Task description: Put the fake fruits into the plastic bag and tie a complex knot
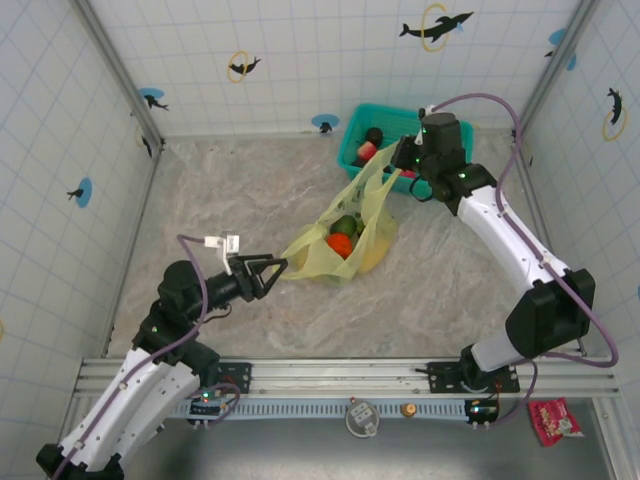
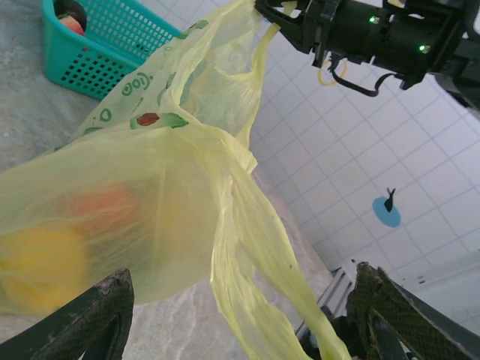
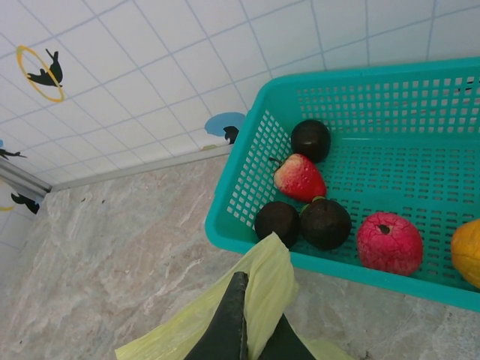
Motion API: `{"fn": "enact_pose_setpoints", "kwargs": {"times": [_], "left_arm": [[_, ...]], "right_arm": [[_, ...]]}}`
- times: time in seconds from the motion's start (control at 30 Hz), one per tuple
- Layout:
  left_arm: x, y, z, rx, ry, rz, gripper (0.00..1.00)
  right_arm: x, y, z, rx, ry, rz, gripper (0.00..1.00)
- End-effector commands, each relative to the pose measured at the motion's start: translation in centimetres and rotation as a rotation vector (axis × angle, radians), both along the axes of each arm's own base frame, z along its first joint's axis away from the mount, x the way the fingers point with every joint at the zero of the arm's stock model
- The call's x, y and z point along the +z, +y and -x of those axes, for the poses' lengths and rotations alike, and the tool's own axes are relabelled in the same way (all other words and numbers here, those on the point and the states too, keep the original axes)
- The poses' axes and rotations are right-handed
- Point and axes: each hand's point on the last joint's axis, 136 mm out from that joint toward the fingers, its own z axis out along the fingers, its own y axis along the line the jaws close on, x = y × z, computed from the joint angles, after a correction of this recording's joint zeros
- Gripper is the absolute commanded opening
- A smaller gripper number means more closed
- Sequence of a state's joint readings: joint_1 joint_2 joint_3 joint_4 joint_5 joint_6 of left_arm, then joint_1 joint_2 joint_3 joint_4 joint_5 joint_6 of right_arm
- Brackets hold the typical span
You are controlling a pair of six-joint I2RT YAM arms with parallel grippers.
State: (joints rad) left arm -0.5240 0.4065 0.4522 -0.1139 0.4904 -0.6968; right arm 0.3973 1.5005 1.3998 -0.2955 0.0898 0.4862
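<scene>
The yellow-green plastic bag [image 1: 345, 240] lies mid-table with green, red and yellow fake fruits [image 1: 343, 235] inside. My right gripper [image 1: 400, 158] is shut on one bag handle [image 3: 274, 274] and holds it up beside the basket. The other handle [image 2: 259, 247] hangs loose between the wide-open fingers [image 2: 82, 322] of my left gripper [image 2: 244, 300], which sits at the bag's near-left side [image 1: 275, 278]. The two handles stand apart with no knot in them. More fruits lie in the basket: a strawberry [image 3: 298, 178], dark brown ones [image 3: 325, 223], a pink-red one [image 3: 388, 241].
The teal mesh basket [image 1: 352, 150] stands at the back, against the tiled wall, just behind my right gripper. Tiled walls close in the marbled table [image 1: 230, 190] on three sides. The rail with the arm bases runs along the near edge [image 1: 340, 375].
</scene>
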Motion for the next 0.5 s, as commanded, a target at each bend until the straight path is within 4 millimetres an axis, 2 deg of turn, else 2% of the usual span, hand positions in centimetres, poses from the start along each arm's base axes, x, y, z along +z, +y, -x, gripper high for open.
{"fn": "enact_pose_setpoints", "kwargs": {"times": [0.0, 0.23, 0.47], "left_arm": [[1.4, -0.5, 0.8, -0.048, -0.009, 0.075, 0.74], [1.8, -1.3, 2.5, -0.153, 0.009, 0.109, 0.65], [0.7, -1.1, 3.1, -0.163, 0.040, 0.121, 0.61]], "right_arm": [[2.7, 0.4, -0.9, 0.000, -0.070, -0.051, 0.00], [2.4, 0.1, -0.6, -0.001, -0.066, -0.043, 0.00], [2.4, 0.0, -0.6, 0.000, -0.071, -0.049, 0.00]]}}
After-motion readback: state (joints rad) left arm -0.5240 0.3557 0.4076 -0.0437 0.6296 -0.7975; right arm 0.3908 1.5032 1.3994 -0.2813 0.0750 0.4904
